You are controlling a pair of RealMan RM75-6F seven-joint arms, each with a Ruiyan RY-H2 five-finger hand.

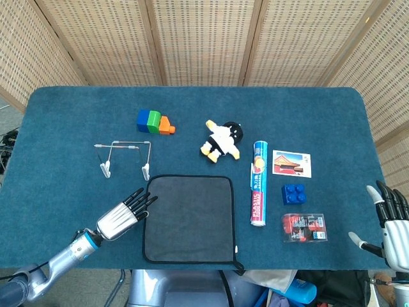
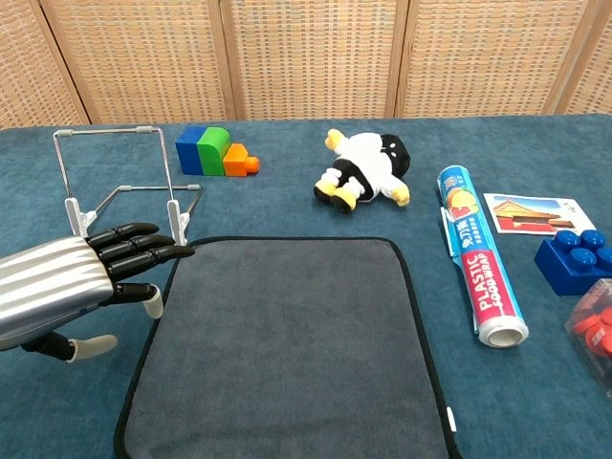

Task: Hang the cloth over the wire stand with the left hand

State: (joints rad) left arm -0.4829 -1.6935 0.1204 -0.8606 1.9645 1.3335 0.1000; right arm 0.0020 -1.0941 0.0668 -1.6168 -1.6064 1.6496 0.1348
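Note:
A dark grey cloth (image 1: 189, 217) (image 2: 287, 344) with black trim lies flat on the blue table near its front edge. The wire stand (image 1: 124, 157) (image 2: 120, 182) stands upright just behind the cloth's left corner. My left hand (image 1: 123, 216) (image 2: 72, 282) rests at the cloth's left edge, fingers stretched out and apart, fingertips at the upper left corner of the cloth, holding nothing. My right hand (image 1: 391, 225) is at the table's front right edge, fingers spread, holding nothing; the chest view does not show it.
Behind the stand sit coloured blocks (image 1: 155, 121). A plush toy (image 1: 222, 140), a roll of plastic wrap (image 1: 258, 183), a picture card (image 1: 292, 162), a blue brick (image 1: 294, 194) and a red packet (image 1: 305, 228) lie to the cloth's right.

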